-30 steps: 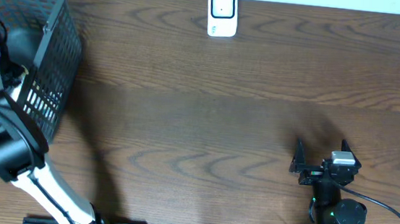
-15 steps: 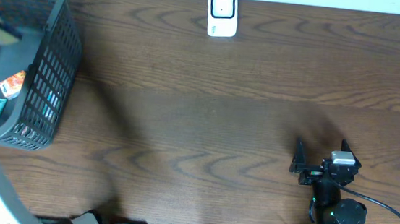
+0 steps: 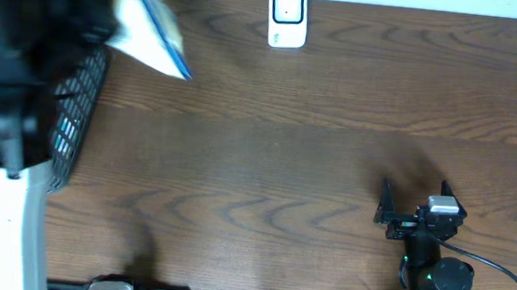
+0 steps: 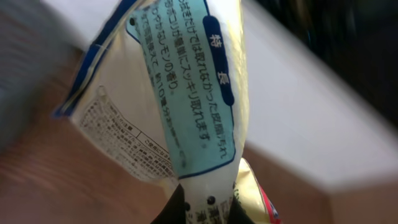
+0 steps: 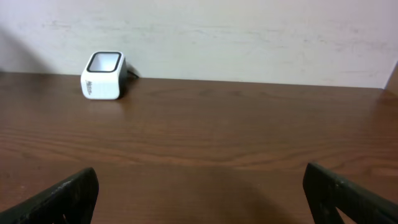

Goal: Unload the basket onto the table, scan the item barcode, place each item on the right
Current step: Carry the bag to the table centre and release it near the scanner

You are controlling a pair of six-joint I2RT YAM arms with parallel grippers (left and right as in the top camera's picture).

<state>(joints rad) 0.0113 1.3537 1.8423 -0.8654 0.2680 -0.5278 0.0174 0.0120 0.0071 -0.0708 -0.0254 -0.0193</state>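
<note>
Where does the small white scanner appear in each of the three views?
Overhead: white scanner at the top edge, center.
Left wrist: not in it; the packet fills the view.
Right wrist: upper left, at the far edge of the brown wooden table.
Shared landmark: that table.

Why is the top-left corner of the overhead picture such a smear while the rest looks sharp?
Overhead: the left arm and the packet it holds are motion-blurred; the scanner and table are crisp. Left wrist: the packet's print is fairly sharp, the background streaked. Right wrist: evenly lit, sharp.
</note>
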